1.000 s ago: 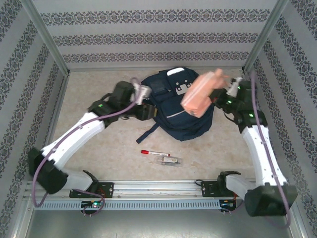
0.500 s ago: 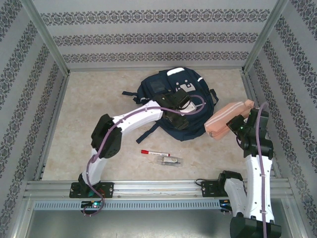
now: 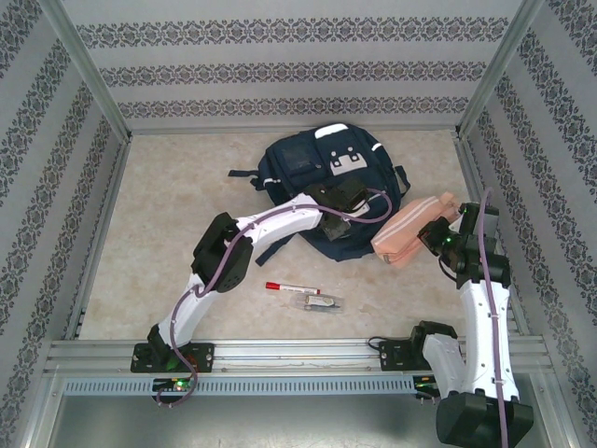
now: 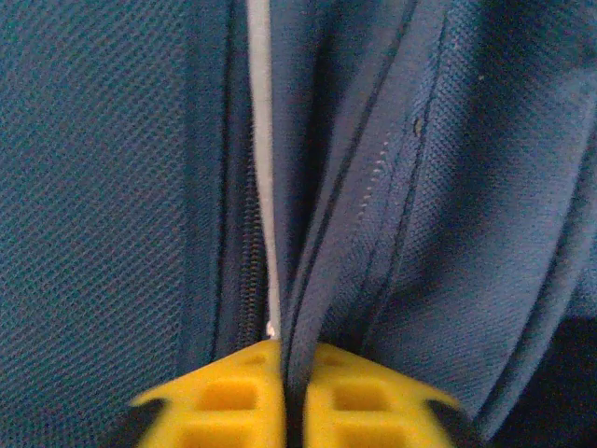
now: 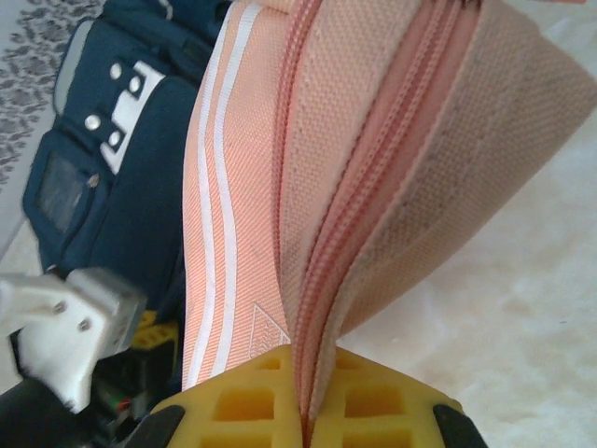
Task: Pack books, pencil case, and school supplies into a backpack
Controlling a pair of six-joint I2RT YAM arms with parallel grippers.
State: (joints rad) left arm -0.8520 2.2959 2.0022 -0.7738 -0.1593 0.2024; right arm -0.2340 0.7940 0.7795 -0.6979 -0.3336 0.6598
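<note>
The navy backpack (image 3: 322, 168) lies flat in the middle of the table. My left gripper (image 3: 338, 227) reaches over its lower front and is shut on a fold of navy fabric (image 4: 297, 308) beside a zip and the white stripe (image 4: 261, 140). The salmon-pink pencil case (image 3: 409, 228) hangs slantwise just right of the backpack, touching its edge. My right gripper (image 3: 433, 233) is shut on one end of it, its yellow fingers (image 5: 242, 401) pinching the case (image 5: 336, 168) along its zip. The white marker with a red cap (image 3: 292, 287) and a clear-wrapped item (image 3: 322, 301) lie near the front. The books are out of view.
Patterned walls and metal posts close in the table on three sides. A loose dark strap (image 3: 280, 250) trails from the backpack toward the front. Bare tabletop lies at the left (image 3: 159, 205) and the front right.
My left arm swung from the backpack's left side onto its lower front and shut on the fabric. The right arm brought the pencil case down from over the backpack to its right edge.
</note>
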